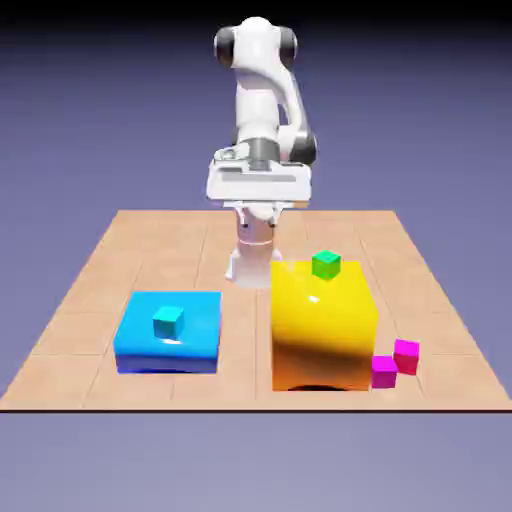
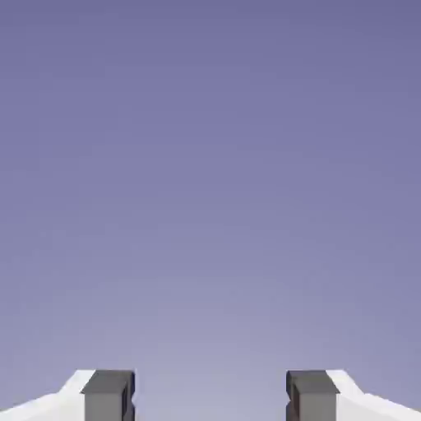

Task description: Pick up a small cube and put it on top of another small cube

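Gripper (image 2: 210, 395) fingers wide apart, nothing between, raised at table's (image 1: 90, 300) far side. Crimson cube (image 1: 407, 355) on table touching magenta cube (image 1: 385, 371), beside yellow block (image 1: 322, 325). Teal cube (image 1: 168, 321) atop blue block (image 1: 140, 345). Green cube (image 1: 326, 264) atop yellow block. Legible writing: apparently none.

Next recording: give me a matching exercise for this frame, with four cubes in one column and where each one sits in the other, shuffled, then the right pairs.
Things:
1. teal-cyan cube
2. green cube
3. reddish-pink cube
4. purple-magenta cube

Places:
A. on the table, touching the yellow block's near corner on the exterior view's right
B. on top of the flat blue block
C. on the table, just behind and to the right of another tiny cube, in the exterior view
D. on top of the tall yellow block

Pairs: 1-B, 2-D, 3-C, 4-A
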Controlling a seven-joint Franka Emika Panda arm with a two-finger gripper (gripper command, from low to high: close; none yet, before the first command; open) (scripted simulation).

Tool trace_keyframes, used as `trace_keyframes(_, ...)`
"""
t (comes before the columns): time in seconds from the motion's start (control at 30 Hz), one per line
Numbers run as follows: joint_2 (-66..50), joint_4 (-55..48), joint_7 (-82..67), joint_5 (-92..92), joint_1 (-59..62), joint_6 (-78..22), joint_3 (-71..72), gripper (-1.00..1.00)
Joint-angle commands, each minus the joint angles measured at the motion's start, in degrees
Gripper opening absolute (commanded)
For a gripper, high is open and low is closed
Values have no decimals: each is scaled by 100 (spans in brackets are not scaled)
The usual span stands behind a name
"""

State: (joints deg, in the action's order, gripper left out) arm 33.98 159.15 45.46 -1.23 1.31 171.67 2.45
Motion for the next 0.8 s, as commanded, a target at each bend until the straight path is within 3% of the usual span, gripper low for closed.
trace_keyframes(0.0, 110, -154, 250, -102, 166, -194, 203, 0)
trace_keyframes(0.77, 2627, -3690, 5981, -2442, 3968, -4648, 4874, 0)
